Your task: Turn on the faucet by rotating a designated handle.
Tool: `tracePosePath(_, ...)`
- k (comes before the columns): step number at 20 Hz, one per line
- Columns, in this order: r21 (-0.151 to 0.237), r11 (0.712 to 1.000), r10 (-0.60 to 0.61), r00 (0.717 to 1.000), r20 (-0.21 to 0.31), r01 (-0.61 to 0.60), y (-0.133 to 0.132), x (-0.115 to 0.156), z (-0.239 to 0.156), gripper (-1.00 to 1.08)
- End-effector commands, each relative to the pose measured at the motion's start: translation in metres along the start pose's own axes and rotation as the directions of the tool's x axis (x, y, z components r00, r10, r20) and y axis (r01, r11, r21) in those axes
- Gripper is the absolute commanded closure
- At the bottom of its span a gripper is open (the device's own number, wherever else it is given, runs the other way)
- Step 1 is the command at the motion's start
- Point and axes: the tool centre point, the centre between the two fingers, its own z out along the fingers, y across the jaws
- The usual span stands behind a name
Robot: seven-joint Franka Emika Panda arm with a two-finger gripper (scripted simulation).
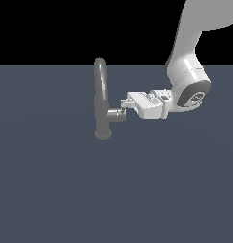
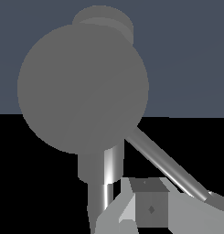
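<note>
In the exterior view the faucet stands on the dark floor, its side stub pointing to the gripper. The fingertips are at the stub's end, right where the handle should be, but it is too small to see there. The wrist view shows the stub's round end face and the handle, a thin rod beside one finger. I cannot tell if the fingers grip anything.

the fingers sit at the faucet's side stub, on the exterior view's right.
</note>
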Motion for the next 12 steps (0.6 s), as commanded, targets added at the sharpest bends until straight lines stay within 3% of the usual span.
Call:
tracePosePath(1,-0.003,1.0,0.02,1.0,0.006,-0.02,0.016,0.012,-0.001,1.08)
tracePosePath(4,-0.003,1.0,0.02,1.0,0.006,-0.02,0.026,0.018,-0.002,1.08)
tracePosePath(6,-0.004,1.0,-0.001,1.0,0.002,0.001,0.016,0.008,0.0,1.08)
tracePosePath(12,-0.004,1.0,0.013,1.0,0.005,-0.013,0.03,0.049,-0.001,1.08)
